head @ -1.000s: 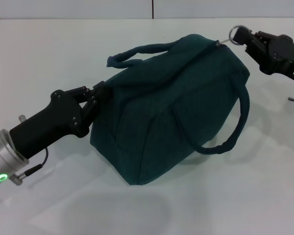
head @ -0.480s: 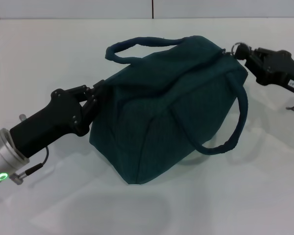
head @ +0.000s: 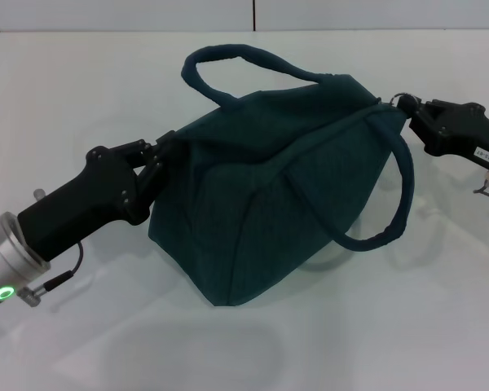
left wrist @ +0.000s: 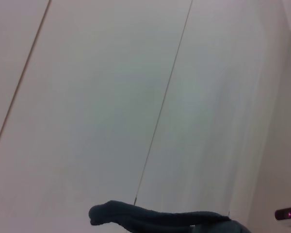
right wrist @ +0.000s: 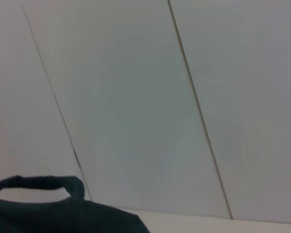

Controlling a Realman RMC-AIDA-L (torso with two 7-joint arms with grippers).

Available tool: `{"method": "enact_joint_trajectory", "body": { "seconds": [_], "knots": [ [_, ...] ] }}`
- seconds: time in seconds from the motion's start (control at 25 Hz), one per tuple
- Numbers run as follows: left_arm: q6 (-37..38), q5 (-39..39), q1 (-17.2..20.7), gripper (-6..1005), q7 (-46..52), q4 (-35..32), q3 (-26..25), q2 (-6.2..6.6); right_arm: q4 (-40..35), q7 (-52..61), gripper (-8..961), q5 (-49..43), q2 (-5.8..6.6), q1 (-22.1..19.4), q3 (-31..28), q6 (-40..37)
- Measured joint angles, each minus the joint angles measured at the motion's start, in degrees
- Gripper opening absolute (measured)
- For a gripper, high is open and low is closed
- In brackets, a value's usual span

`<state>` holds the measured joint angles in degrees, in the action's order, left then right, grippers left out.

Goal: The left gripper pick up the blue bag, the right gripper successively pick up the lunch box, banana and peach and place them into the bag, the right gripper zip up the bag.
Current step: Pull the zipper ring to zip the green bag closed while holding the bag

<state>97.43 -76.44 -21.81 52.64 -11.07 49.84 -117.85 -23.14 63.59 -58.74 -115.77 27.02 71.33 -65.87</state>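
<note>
Bag stretched between both grippers, zip nearly run home.

Nearest you, your left gripper (head: 161, 157) pinches the blue bag (head: 277, 187) at its end, anchoring it against the pull. The bag rests on the table (head: 440, 326), long axis running between the jaws. Farthest, your right gripper (head: 414, 116) clamps the zipper ring (head: 404, 101).
</note>
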Motion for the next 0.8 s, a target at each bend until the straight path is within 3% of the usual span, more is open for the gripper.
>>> {"method": "enact_joint_trajectory", "body": {
  "seconds": [0.24, 0.36, 0.6, 0.8],
  "knots": [
    [0.04, 0.08, 0.01, 61, 0.14, 0.0, -0.09, -0.02, 0.47, -0.36, 13, -0.01, -0.08, -0.07, 0.07, 0.05],
    [-0.23, 0.55, -0.07, 61, 1.67, -0.1, -0.1, -0.13, 0.72, -1.07, 13, 0.17, -0.02, -0.47, 0.02, -6.11],
    [-0.54, 2.83, -0.51, 62, 8.93, -1.83, -0.1, 0.22, 0.92, -1.14, 14, 0.05, -0.1, -0.76, 0.42, -12.69],
    [-0.55, 2.57, -0.49, 125, 15.84, -6.25, 0.07, 0.29, 1.42, -1.17, 14, 0.32, -0.35, -0.43, 3.08, -13.5]
  ]
}}
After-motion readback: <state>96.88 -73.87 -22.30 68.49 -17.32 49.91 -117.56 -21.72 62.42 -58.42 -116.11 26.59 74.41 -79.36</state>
